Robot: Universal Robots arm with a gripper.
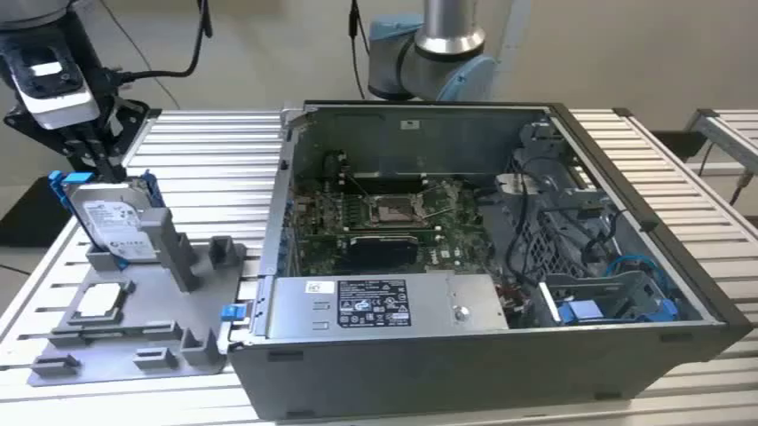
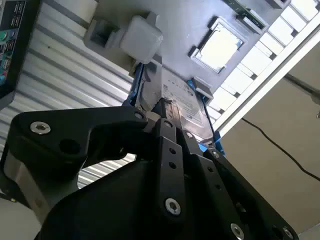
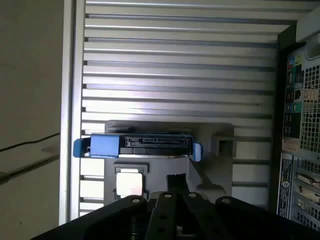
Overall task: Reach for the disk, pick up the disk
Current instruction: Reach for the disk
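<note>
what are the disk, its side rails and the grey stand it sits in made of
The disk: metal by the look, silver-grey casing with a white paper-like label. Its side rails: blue plastic, smooth moulded look. The stand: probably plastic, matte uniform grey with blocky moulded or printed shapes.

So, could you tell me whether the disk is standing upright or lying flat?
Upright: the disk stands on edge in the grey holder, label facing out.

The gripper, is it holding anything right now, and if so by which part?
Cannot tell. The gripper is at the top edge of the disk, which stands upright in the grey stand; a firm hold isn't visible.
</note>
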